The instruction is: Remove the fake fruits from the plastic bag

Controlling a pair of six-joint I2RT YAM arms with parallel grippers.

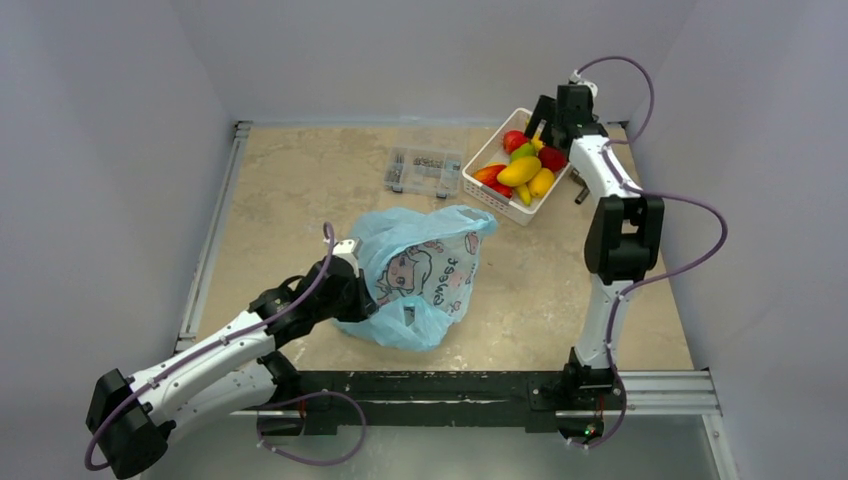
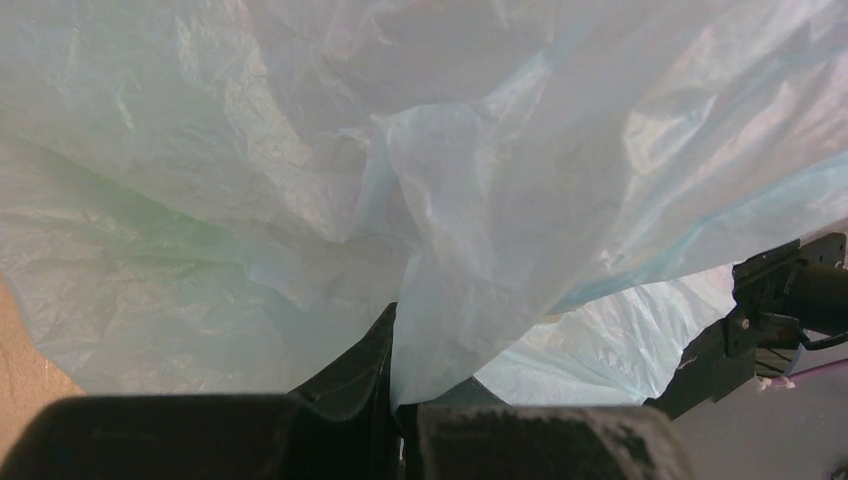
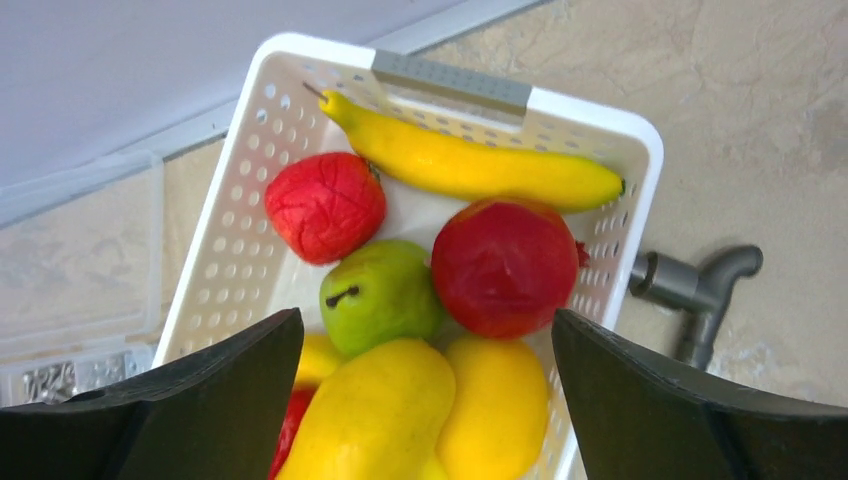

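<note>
- Top external view is showing the bag [image 1: 420,275] lying mid-table, against the left gripper [image 2: 400,395], whose jaws are pinching its film.
- The right gripper [image 3: 425,325] is hovering wide open and empty over the basket [image 3: 250,130].
- A dark red fruit [image 3: 505,265] is lying just beneath it, likely already out of the bag.
- Grapes are showing nowhere and are probably sitting inside the bag.

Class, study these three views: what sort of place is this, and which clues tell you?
Probably a robot lab test cell: plain white walls box in a railed table, two arms are bolted at its near edge, and props include a basket of plastic fruit and a plastic bag.
</note>
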